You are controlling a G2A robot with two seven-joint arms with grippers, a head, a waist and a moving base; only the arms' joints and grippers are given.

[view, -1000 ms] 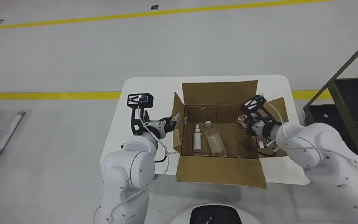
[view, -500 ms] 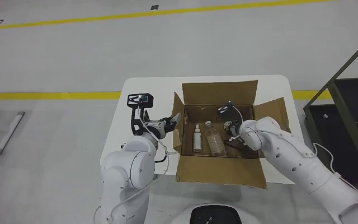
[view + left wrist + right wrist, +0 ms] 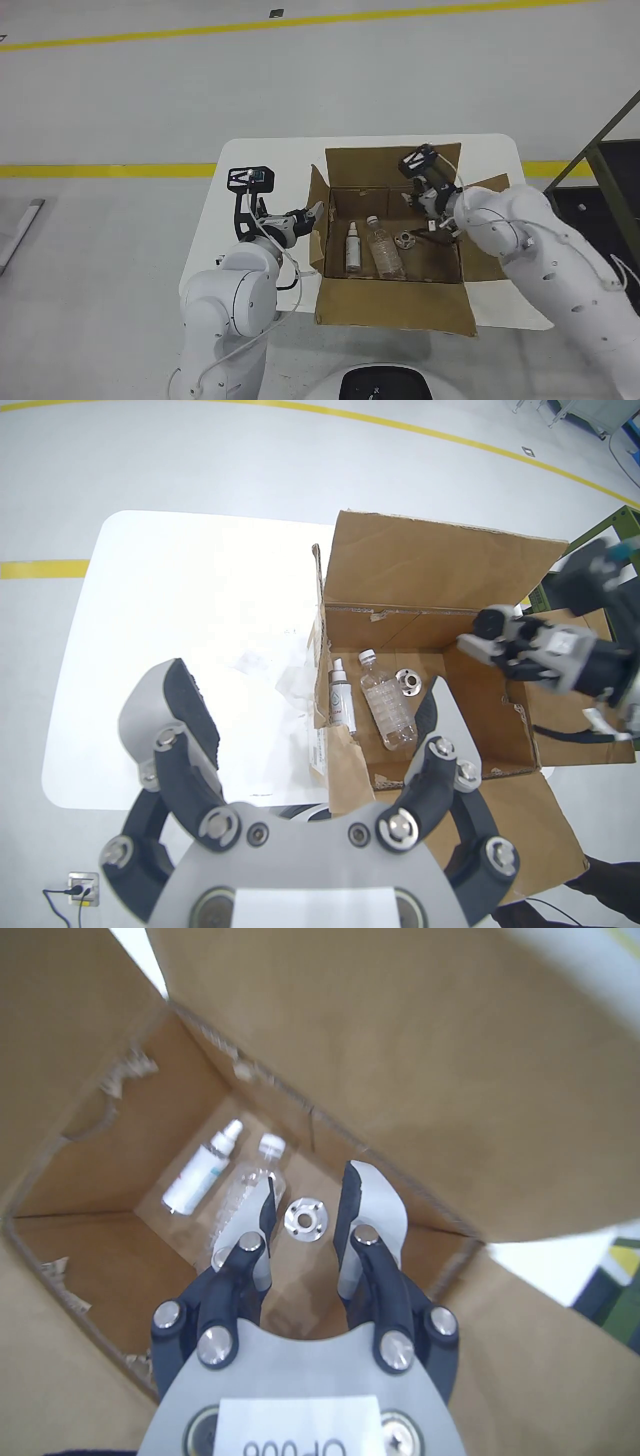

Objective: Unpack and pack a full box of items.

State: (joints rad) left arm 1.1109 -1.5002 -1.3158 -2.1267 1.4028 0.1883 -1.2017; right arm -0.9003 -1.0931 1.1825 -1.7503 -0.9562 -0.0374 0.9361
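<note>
An open cardboard box [image 3: 393,165] stands on the white table [image 3: 260,160]. On its floor lie a white spray bottle [image 3: 352,247], a clear plastic bottle [image 3: 383,250] and a round metal flange [image 3: 405,240]. My right gripper [image 3: 307,1188] hangs open above the box's far right corner, over the flange [image 3: 305,1219], with nothing between its fingers. My left gripper [image 3: 310,715] is held open and empty above the table left of the box [image 3: 440,565].
The box's flaps are folded outward, the near flap [image 3: 395,305] hanging over the table's front edge. Crumpled clear wrap [image 3: 270,680] lies on the table beside the box's left wall. A green metal frame [image 3: 600,165] stands off the table's right side.
The right gripper went down into the box, left the metal flange on the floor beside the clear bottle, then rose toward the far right corner, now open. The left arm kept still.
</note>
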